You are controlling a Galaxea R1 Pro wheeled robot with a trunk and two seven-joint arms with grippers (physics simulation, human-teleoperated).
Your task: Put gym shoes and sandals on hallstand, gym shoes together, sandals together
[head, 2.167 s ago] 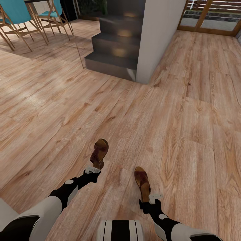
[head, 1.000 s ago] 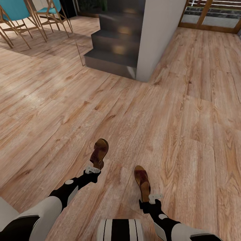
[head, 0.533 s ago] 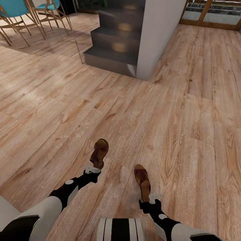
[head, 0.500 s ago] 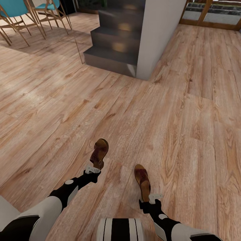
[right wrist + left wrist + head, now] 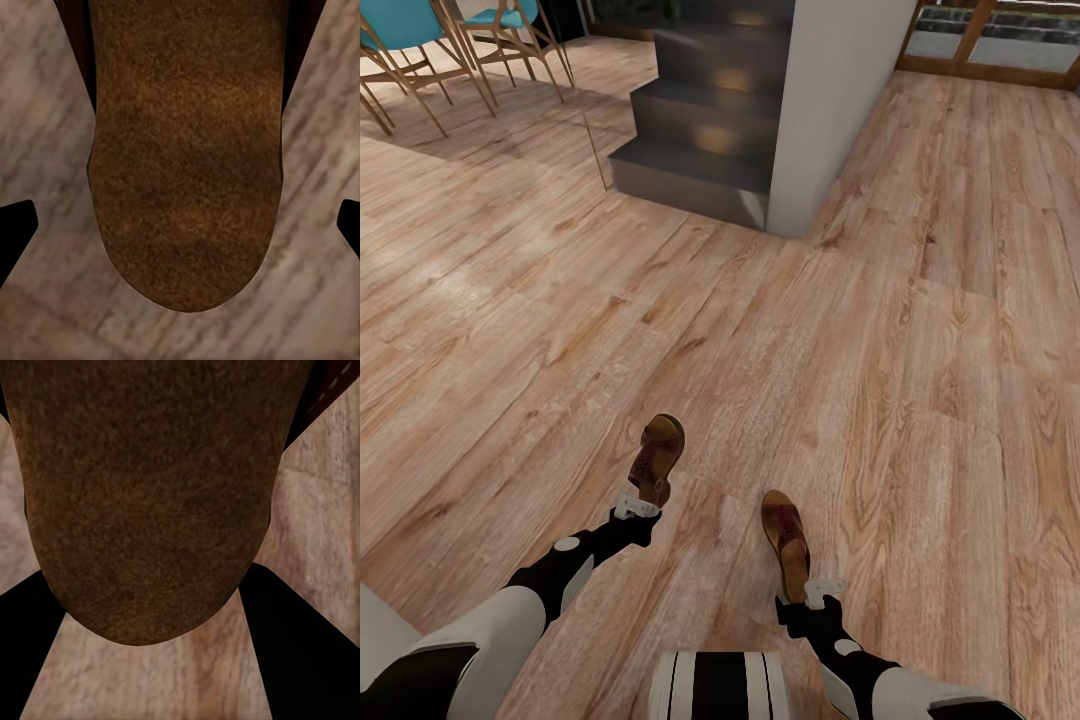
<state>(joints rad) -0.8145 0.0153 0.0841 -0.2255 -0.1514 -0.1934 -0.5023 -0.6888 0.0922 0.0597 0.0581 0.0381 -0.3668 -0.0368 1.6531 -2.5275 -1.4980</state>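
Sandals are carried above the corridor floor (image 5: 920, 330), one in each arm: the left end effector (image 5: 635, 508) clamps the heel of the left sandal (image 5: 657, 457), and the right end effector (image 5: 818, 593) clamps the right sandal (image 5: 784, 540), soles facing the wrist cameras.

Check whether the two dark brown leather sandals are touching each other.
Apart. The head view shows bare wood-plank floor between the dark brown sandal at the left hand and the one at the right hand.
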